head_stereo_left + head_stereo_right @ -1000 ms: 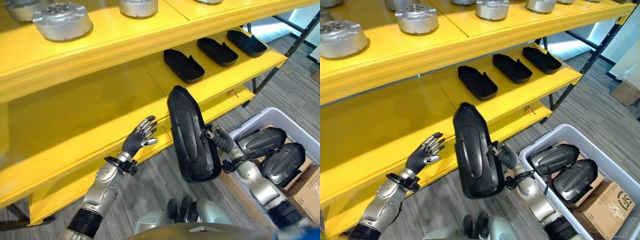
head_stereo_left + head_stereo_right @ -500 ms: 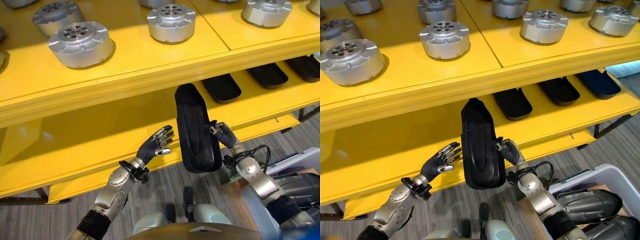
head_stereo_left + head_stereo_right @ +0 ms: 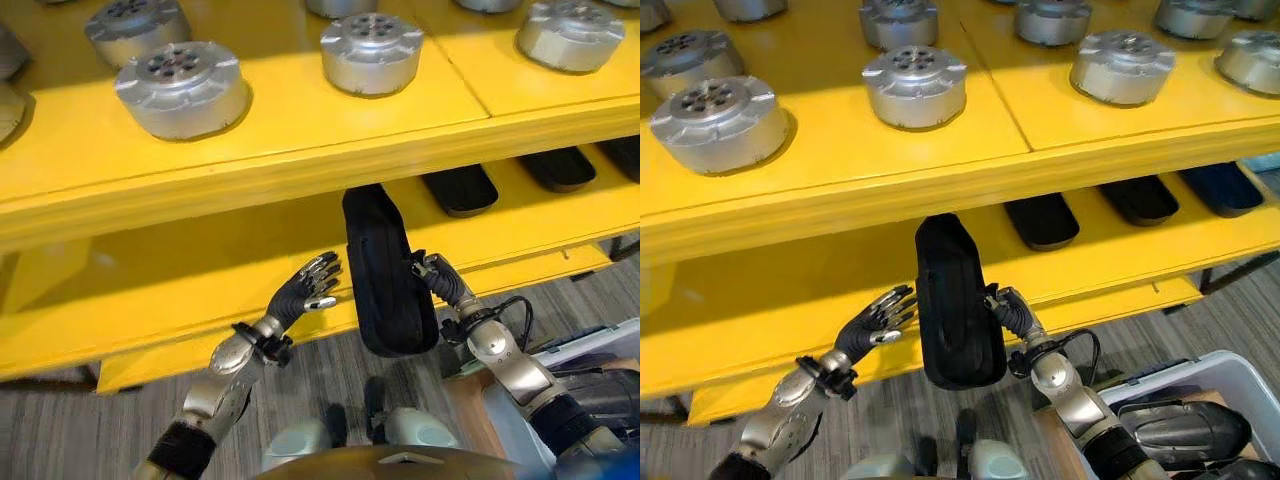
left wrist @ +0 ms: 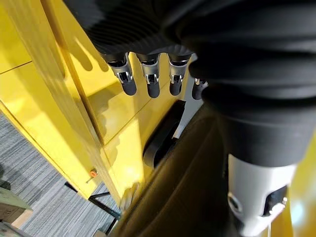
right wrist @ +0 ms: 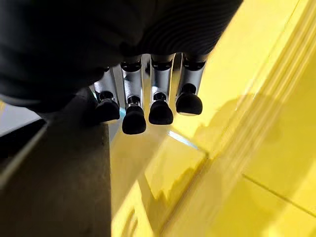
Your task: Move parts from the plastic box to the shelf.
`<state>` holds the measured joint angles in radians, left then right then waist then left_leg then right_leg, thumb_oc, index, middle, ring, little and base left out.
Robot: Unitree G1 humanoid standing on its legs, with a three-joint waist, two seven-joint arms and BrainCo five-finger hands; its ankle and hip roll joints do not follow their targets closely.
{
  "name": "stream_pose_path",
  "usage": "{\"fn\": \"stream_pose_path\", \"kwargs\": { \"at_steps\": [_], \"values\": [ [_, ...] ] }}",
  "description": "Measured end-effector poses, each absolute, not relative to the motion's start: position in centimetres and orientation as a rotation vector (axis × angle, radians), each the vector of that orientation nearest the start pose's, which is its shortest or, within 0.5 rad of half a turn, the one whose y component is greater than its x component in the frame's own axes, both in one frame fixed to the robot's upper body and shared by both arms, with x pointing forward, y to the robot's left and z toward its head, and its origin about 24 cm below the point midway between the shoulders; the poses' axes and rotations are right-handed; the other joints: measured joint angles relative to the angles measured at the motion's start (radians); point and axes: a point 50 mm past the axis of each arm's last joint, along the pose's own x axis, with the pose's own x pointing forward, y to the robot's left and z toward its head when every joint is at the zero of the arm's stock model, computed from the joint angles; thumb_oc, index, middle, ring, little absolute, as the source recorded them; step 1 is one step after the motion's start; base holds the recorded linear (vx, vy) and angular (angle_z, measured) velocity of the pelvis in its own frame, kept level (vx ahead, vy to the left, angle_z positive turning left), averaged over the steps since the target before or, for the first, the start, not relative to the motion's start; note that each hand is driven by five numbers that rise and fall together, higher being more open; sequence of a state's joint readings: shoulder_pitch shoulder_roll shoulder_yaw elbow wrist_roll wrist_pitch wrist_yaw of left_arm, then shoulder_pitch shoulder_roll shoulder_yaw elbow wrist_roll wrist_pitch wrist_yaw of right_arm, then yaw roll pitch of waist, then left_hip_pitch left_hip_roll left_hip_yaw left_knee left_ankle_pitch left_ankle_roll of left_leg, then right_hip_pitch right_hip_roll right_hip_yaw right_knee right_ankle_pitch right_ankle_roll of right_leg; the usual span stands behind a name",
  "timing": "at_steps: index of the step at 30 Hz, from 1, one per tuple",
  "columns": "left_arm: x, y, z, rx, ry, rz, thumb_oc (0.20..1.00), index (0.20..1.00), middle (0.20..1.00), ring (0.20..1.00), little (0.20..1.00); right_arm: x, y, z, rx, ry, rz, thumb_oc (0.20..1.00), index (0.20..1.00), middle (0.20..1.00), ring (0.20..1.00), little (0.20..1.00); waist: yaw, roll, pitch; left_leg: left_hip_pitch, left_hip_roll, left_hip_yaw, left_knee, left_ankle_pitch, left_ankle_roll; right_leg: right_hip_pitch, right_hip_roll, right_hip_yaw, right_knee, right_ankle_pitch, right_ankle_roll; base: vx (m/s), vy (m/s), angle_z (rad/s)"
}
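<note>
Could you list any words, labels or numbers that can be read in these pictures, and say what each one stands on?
No text can be read.
The black part held by the right hand shows no label.
The silver discs on the shelf show only holes, no marks.
The black trays underneath are plain.
The left hand is open beside the part.

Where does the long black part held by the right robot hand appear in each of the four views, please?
Left eye view: black part upright at centre, below the yellow shelf edge.
Right eye view: centre, under the same edge, right robot hand beside it.
Left wrist view: a dark bulk in the lower middle, probably it.
Right wrist view: a dark slab beside the fingers, probably it.
Shared landmark: the yellow shelf.
</note>
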<state>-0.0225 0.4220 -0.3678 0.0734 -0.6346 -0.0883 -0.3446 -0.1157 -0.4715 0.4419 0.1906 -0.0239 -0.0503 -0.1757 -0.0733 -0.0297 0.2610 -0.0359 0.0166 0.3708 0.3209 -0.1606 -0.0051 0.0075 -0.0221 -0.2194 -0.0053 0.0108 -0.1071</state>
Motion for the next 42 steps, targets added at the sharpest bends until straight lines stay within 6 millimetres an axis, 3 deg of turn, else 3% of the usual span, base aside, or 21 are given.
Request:
{"fn": "stream_pose_path", "kwargs": {
  "at_steps": [4,6,7,8,9,11,13,19,22,27,30,33,38,39,42],
  "values": [
    [24.2,12.7,3.3,-0.227,0.088,-0.668,1.000,1.000,1.000,1.000,1.000,26.2,-16.5,1.4,-0.559,0.090,0.222,0.200,0.200,0.200,0.200,0.200,-0.030,-0.004,0.021,0.015,0.231,0.194,0.081,0.001,-0.020,0.001,-0.051,-0.069,0.095,-0.072,0.020,0.08,0.159,0.74],
    [24.2,12.5,3.3,-0.234,0.086,-0.672,1.000,1.000,1.000,1.000,1.000,26.4,-17.1,1.7,-0.558,0.084,0.199,0.200,0.200,0.200,0.200,0.200,-0.050,0.004,0.022,0.057,0.259,0.203,-0.030,0.022,-0.021,-0.003,-0.086,-0.074,0.126,-0.086,0.051,0.10,0.234,0.29],
    [24.2,12.2,3.4,-0.232,0.085,-0.681,1.000,1.000,1.000,1.000,1.000,26.3,-17.6,1.6,-0.573,0.095,0.190,0.200,0.200,0.200,0.200,0.200,-0.057,0.019,0.022,0.089,0.260,0.181,-0.112,0.052,-0.034,-0.001,-0.094,-0.074,0.145,-0.096,0.069,0.09,0.265,0.16],
    [24.2,11.8,3.5,-0.237,0.082,-0.695,1.000,1.000,1.000,1.000,1.000,26.2,-18.2,1.6,-0.595,0.107,0.185,0.200,0.200,0.200,0.200,0.200,-0.061,0.044,0.018,0.116,0.263,0.161,-0.182,0.092,-0.022,-0.003,-0.092,-0.078,0.172,-0.106,0.085,0.08,0.276,0.11],
    [24.1,11.4,3.3,-0.253,0.085,-0.695,1.000,1.000,1.000,1.000,1.000,26.1,-19.1,1.5,-0.612,0.122,0.165,0.200,0.200,0.200,0.200,0.200,-0.067,0.071,0.015,0.143,0.262,0.132,-0.213,0.162,-0.067,-0.016,-0.109,-0.071,0.227,-0.128,0.121,0.11,0.414,0.10],
    [24.2,11.5,3.2,-0.259,0.095,-0.657,1.000,1.000,1.000,1.000,1.000,25.6,-19.5,1.0,-0.605,0.149,0.151,0.200,0.200,0.200,0.200,0.200,-0.060,0.055,0.006,0.150,0.172,0.103,-0.253,0.142,-0.069,-0.029,-0.184,-0.063,0.248,-0.120,0.171,0.10,0.364,0.12],
    [24.1,12.1,2.8,-0.237,0.129,-0.642,1.000,1.000,1.000,1.000,1.000,25.6,-19.0,0.8,-0.533,0.161,0.140,0.200,0.200,0.200,0.200,0.200,-0.031,0.051,0.004,0.177,0.102,0.099,-0.288,0.133,-0.047,-0.012,-0.236,-0.061,0.245,-0.103,0.179,0.11,0.283,0.20],
    [22.8,13.9,1.5,-0.202,0.205,-0.609,1.000,1.000,1.000,1.000,1.000,25.4,-16.5,0.2,-0.408,0.160,0.124,0.200,0.200,0.200,0.200,0.200,-0.006,0.029,-0.042,0.195,0.073,0.062,-0.306,0.123,-0.031,0.055,-0.249,-0.063,0.172,-0.066,0.191,0.07,0.137,0.23],
    [22.6,14.2,1.4,-0.207,0.203,-0.589,1.000,1.000,1.000,1.000,1.000,25.4,-16.7,0.3,-0.443,0.155,0.121,0.200,0.200,0.200,0.200,0.200,0.010,0.016,-0.056,0.194,0.076,0.060,-0.306,0.123,-0.031,0.075,-0.241,-0.067,0.132,-0.059,0.203,0.01,-0.008,0.00],
    [22.2,14.7,1.1,-0.220,0.193,-0.544,1.000,1.000,1.000,1.000,1.000,25.5,-18.0,0.5,-0.543,0.163,0.112,0.200,0.200,0.200,0.200,0.200,0.039,0.008,-0.059,0.174,0.124,0.053,-0.301,0.143,-0.059,0.086,-0.188,-0.075,0.083,-0.057,0.215,0.00,-0.079,0.01],
    [22.3,15.4,2.2,-0.230,0.137,-0.510,1.000,1.000,1.000,1.000,1.000,25.9,-20.9,0.6,-0.630,0.213,0.044,0.200,0.200,0.200,0.200,0.200,0.069,-0.002,-0.055,0.141,0.170,0.024,-0.296,0.168,-0.072,0.075,-0.142,-0.100,0.076,-0.057,0.205,-0.01,-0.095,0.18],
    [22.9,16.1,2.9,-0.219,0.103,-0.483,1.000,1.000,1.000,1.000,1.000,28.0,-23.1,1.4,-0.711,0.246,-0.056,0.200,0.200,0.200,0.200,0.200,0.088,-0.005,-0.041,0.105,0.195,0.003,-0.274,0.180,-0.075,0.051,-0.124,-0.118,0.100,-0.065,0.189,-0.03,-0.116,0.11],
    [25.1,17.8,5.7,-0.149,0.006,-0.470,1.000,1.000,1.000,1.000,1.000,31.7,-26.5,5.2,-0.802,0.245,-0.209,0.200,0.200,0.200,0.200,0.200,0.149,-0.012,0.048,0.011,0.217,-0.025,-0.208,0.187,-0.084,-0.047,-0.128,-0.126,0.203,-0.089,0.158,-0.14,-0.110,0.10],
    [25.9,17.9,7.6,-0.100,-0.060,-0.499,1.000,1.000,1.000,1.000,1.000,33.1,-26.5,6.7,-0.802,0.210,-0.230,0.200,0.200,0.200,0.200,0.200,0.152,-0.014,0.096,-0.032,0.224,-0.035,-0.180,0.189,-0.085,-0.092,-0.133,-0.128,0.244,-0.099,0.150,-0.24,-0.115,0.07],
    [27.3,17.0,11.0,-0.055,-0.206,-0.581,1.000,1.000,1.000,1.000,1.000,34.7,-27.0,8.7,-0.807,0.195,-0.278,0.200,0.200,0.200,0.200,0.200,0.164,-0.005,0.171,-0.088,0.230,-0.055,-0.159,0.206,-0.085,-0.146,-0.139,-0.140,0.290,-0.104,0.139,-0.14,-0.007,0.14]
  ]
}}
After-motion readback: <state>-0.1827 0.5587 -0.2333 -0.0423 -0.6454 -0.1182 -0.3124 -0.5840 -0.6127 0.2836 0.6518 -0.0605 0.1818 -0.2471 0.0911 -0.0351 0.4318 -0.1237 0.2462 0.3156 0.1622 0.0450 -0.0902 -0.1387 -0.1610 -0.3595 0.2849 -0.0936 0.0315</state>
